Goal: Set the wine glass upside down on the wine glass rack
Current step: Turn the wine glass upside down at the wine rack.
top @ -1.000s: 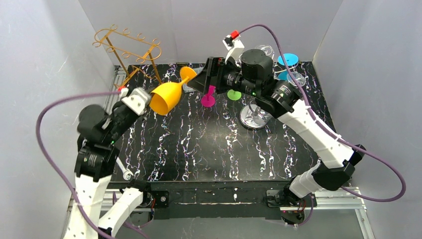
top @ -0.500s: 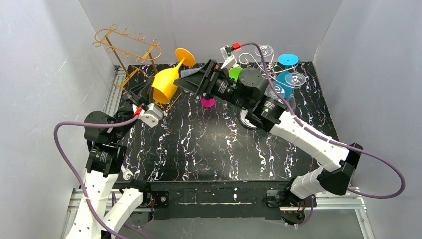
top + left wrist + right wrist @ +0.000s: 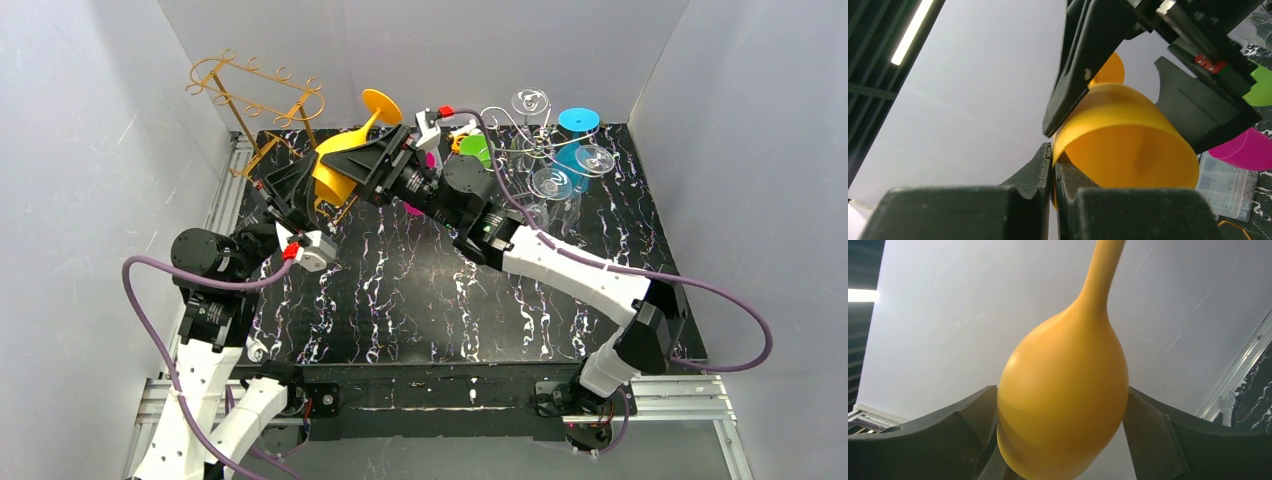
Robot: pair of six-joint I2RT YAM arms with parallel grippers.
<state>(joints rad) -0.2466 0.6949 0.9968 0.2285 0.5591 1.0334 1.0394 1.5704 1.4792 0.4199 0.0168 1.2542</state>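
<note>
rack (image 3: pixel 255 100) at back left. left gripper (image 3: pixel 1053 160) is pinched on the rim of the glass (image 3: pixel 333 178), held in the air foot-up beside the rack. right gripper (image 3: pixel 1060 407) gapes wide around the bowl. looks like a handover, next it should close gently.

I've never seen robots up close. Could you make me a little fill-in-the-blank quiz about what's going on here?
1. The left gripper pinches the yellow wine glass by its ___.
2. The right gripper has its jaws ___ on either side of the glass's bowl.
3. The glass's foot points ___.
4. The gold rack stands at the table's far ___ corner.
Missing words: rim; open; up; left.
</note>
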